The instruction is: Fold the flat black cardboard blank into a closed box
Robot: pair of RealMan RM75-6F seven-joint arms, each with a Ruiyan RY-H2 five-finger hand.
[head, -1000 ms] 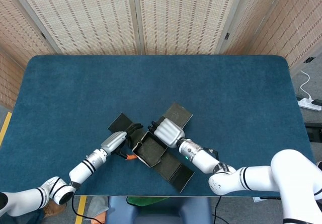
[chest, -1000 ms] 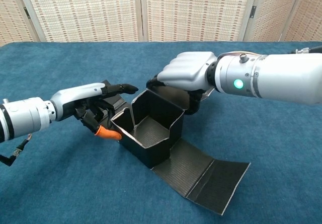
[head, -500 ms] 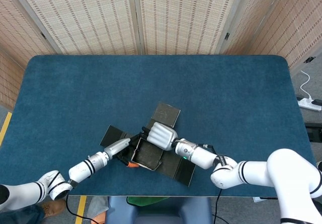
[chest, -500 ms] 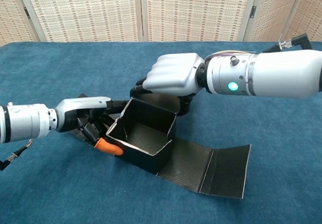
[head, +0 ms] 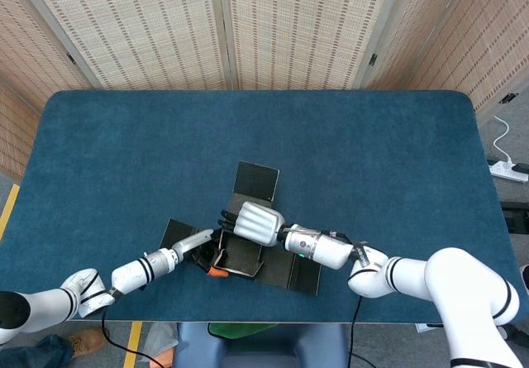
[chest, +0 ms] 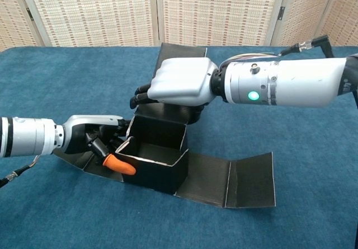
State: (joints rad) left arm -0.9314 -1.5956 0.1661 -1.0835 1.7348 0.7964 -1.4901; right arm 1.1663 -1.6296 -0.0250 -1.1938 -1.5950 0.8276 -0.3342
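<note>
Box (chest: pixel 154 168) walls seen raised only in chest view. Left hand (chest: pixel 95 140) pressed against side wall; right hand (chest: pixel 176 84) curled over rear wall; grip untellable.

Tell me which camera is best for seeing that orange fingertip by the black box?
The chest view. There the orange fingertip of the left hand shows large and clear, at the near left wall of the black box. The head view shows it only as a tiny orange speck beside the box.
</note>
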